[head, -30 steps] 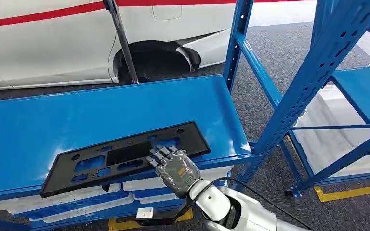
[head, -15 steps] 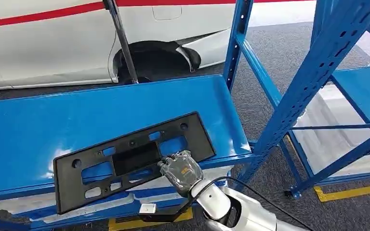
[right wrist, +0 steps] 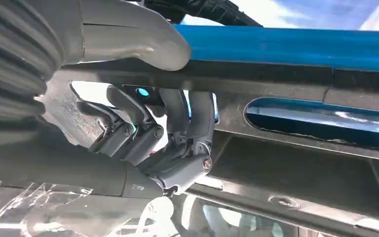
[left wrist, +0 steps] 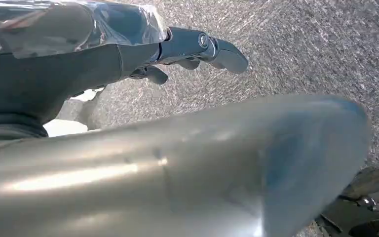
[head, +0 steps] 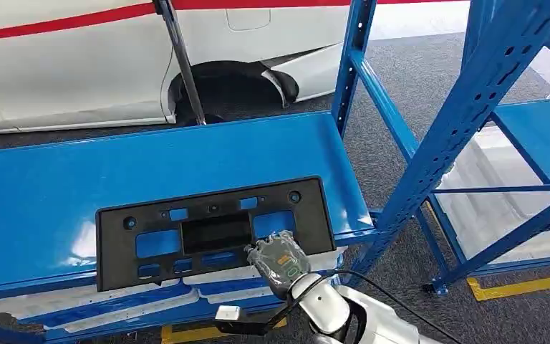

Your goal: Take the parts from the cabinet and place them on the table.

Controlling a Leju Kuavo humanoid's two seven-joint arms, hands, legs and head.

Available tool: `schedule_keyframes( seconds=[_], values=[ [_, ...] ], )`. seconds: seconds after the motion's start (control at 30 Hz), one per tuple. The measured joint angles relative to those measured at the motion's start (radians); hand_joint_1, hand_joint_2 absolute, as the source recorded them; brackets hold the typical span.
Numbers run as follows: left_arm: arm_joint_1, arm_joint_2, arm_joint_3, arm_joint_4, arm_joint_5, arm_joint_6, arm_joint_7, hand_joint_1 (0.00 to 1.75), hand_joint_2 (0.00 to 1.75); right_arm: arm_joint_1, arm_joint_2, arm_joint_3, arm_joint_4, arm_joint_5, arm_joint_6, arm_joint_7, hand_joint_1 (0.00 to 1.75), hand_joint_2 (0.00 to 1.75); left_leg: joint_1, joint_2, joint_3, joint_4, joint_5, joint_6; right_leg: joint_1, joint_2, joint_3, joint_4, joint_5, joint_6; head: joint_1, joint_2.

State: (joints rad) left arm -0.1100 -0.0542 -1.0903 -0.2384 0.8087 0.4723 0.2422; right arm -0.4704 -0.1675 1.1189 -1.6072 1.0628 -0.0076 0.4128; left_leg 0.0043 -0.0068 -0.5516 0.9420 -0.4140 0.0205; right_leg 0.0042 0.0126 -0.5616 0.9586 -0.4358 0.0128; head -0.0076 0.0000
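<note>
the right hand [head: 278, 259] grips the lower edge of the black license plate bracket [head: 208, 229], thumb [right wrist: 128, 42] over one face and fingers [right wrist: 177, 128] hooked through a cutout. the bracket stands tilted up off the blue shelf [head: 114, 165] at its front lip, so it is picked but not yet clear of the cabinet; carrying it to the table is left. the left hand [left wrist: 197, 47] hangs over grey floor holding nothing, fingers loosely apart. beyond the shelf stands a white car [head: 79, 64].

The right hand [head: 278, 259] hides the black plate's [head: 215, 231] lower edge.
</note>
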Motion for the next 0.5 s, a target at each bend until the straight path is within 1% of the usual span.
schedule_keyframes(
  seconds=[0.23, 0.37, 0.5],
  values=[
    [0.0, 0.0, 0.0, 0.0, -0.014, 0.001, 0.003, 0.0, 0.0, 0.019, -0.007, -0.016, -0.015, 0.005, -0.008, 0.007, 1.75, 1.75, 0.0, 0.0, 0.0, 0.0, 0.0, 0.0, 0.0, 0.0, 0.0, 0.0, 0.0, 0.0, 0.0, 0.0],
    [0.0, 0.0, 0.0, 0.0, -0.02, 0.003, 0.017, 0.0, 0.0, 0.019, -0.01, -0.023, -0.016, 0.023, -0.01, 0.008, 1.75, 1.75, 0.0, 0.0, 0.0, 0.0, 0.0, 0.0, 0.0, 0.0, 0.0, 0.0, 0.0, 0.0, 0.0, 0.0],
    [0.0, 0.0, -0.001, 0.001, -0.032, 0.008, 0.018, 0.0, 0.0, 0.0, -0.01, -0.028, -0.01, 0.058, -0.017, -0.022, 1.75, 1.75, 0.0, 0.0, -0.001, 0.0, 0.0, 0.0, 0.0, 0.0, 0.0, 0.0, 0.0, 0.0, 0.0, 0.0]
  ],
)
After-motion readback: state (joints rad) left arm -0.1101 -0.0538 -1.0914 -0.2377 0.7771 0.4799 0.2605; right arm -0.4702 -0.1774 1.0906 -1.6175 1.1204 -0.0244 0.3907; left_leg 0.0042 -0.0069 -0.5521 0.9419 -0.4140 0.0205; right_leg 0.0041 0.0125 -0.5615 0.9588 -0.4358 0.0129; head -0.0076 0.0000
